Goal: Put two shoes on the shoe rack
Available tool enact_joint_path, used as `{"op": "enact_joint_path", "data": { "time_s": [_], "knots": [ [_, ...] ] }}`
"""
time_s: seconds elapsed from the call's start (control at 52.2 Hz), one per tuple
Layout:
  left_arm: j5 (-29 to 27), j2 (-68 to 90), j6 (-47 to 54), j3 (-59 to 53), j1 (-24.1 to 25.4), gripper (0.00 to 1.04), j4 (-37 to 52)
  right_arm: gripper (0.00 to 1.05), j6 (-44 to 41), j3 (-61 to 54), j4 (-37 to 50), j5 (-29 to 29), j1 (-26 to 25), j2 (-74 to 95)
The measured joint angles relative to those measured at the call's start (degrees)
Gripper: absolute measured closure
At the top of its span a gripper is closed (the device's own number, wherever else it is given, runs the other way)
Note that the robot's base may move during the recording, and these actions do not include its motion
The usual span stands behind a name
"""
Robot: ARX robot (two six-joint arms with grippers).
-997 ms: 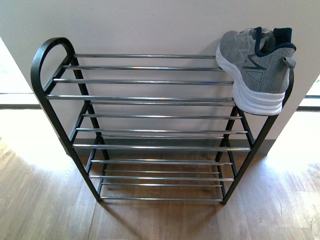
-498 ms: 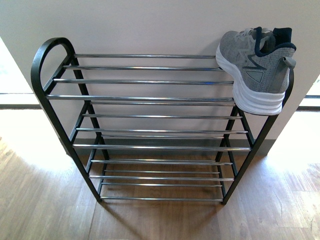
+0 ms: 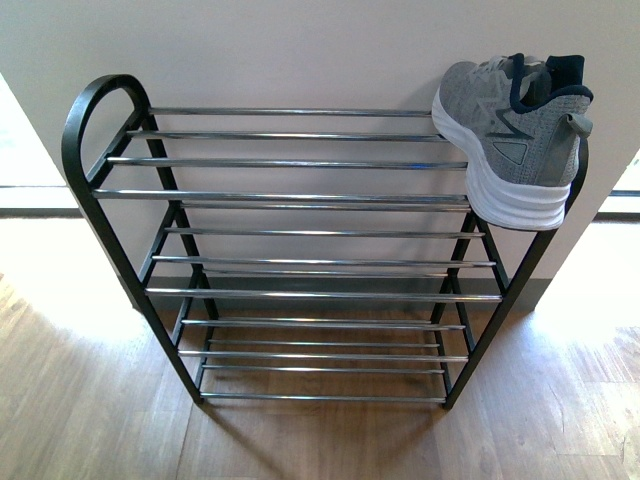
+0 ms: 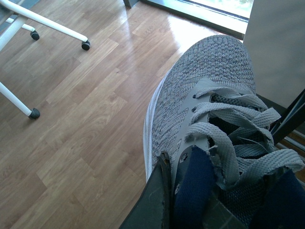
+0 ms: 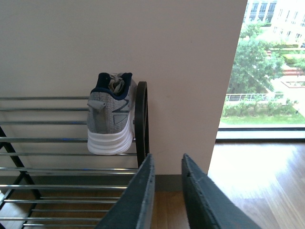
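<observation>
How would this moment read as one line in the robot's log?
first shoe: on shoe rack top tier, right end | second shoe: gripped by left claw | right claw: open, empty

Daylight is pouring in through the window [image 5: 257, 71], washing out floor [image 3: 600, 320] patches either side of the rack [image 3: 90, 110]. Its rods [image 3: 300, 197] are glinting. The shoe [image 4: 200, 109] is going soft nearest the left wrist camera.

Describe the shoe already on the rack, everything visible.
The shoe is a grey knit lace-up sneaker with a navy collar, grey heel tab and thick ribbed white sole. It stands upright on the top tier of the rack, at its right end, heel toward the front, toe toward the wall, right beside the black end loop. Nothing holds it.
</observation>
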Motion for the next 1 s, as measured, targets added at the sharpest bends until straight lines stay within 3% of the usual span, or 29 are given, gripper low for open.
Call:
{"op": "enact_joint_path", "data": {
  "time_s": [0.192, 0.364, 0.383, 0.422, 0.441, 0.498, 0.613, 0.997],
  "knots": [
    [-0.1, 0.0, 0.0, 0.0, 0.0, 1.03, 0.0, 0.54, 0.0, 0.0, 0.0, 0.0, 0.0, 0.0],
    [0.2, 0.1, 0.2, -0.1, 0.2, 1.03, 0.1, 0.18, 0.0, 0.0, 0.0, -0.1, 0.0, 0.0],
    [1.3, -0.2, 1.5, -0.7, 0.3, 1.03, 1.7, 0.14, 0.0, 0.0, 0.0, 0.0, 0.0, -0.1],
    [9.2, -2.7, 8.1, -5.7, 0.2, 1.03, 16.4, 0.08, 0.0, 0.0, -0.1, 0.3, 0.0, -0.1],
    [13.0, -3.3, 12.1, -7.5, 0.1, 1.03, 23.6, 0.08, 0.0, 0.0, -0.1, 0.4, 0.0, -0.1],
    [19.5, -1.4, 18.8, -6.3, -1.2, 1.03, 34.5, 0.09, 0.0, 0.0, -0.1, 0.2, 0.0, -0.1],
    [26.7, 7.8, 23.2, 8.0, -3.2, 1.03, 35.7, 0.09, 0.0, 0.0, -0.1, 0.1, 0.0, -0.1],
    [27.9, 35.8, 25.3, 35.3, -6.1, 1.03, 30.9, 0.09, 0.0, 0.0, -0.1, 0.1, 0.0, -0.1]
  ]
}}
